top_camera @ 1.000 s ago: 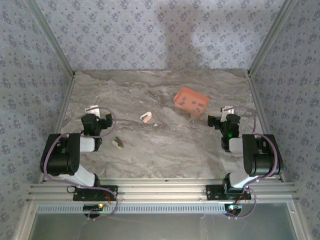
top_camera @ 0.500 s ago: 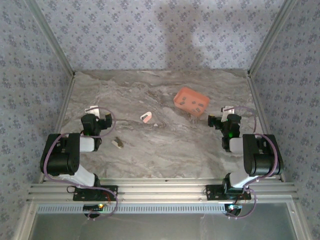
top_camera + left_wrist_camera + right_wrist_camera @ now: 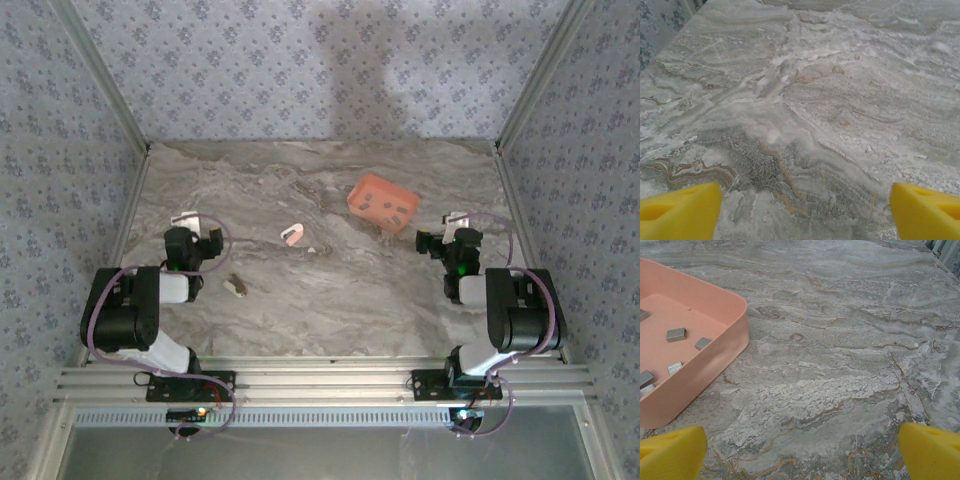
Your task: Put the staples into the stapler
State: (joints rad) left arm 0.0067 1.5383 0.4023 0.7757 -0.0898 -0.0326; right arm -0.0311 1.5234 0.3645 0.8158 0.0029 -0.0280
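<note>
Nothing moved; L gripper (image 3: 800,212) & R gripper (image 3: 801,452) jaws both spread, stapler (image 3: 291,235) untouched.

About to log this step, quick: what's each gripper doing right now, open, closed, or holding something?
Left gripper: open, holding nothing.
Right gripper: open, holding nothing.
</note>
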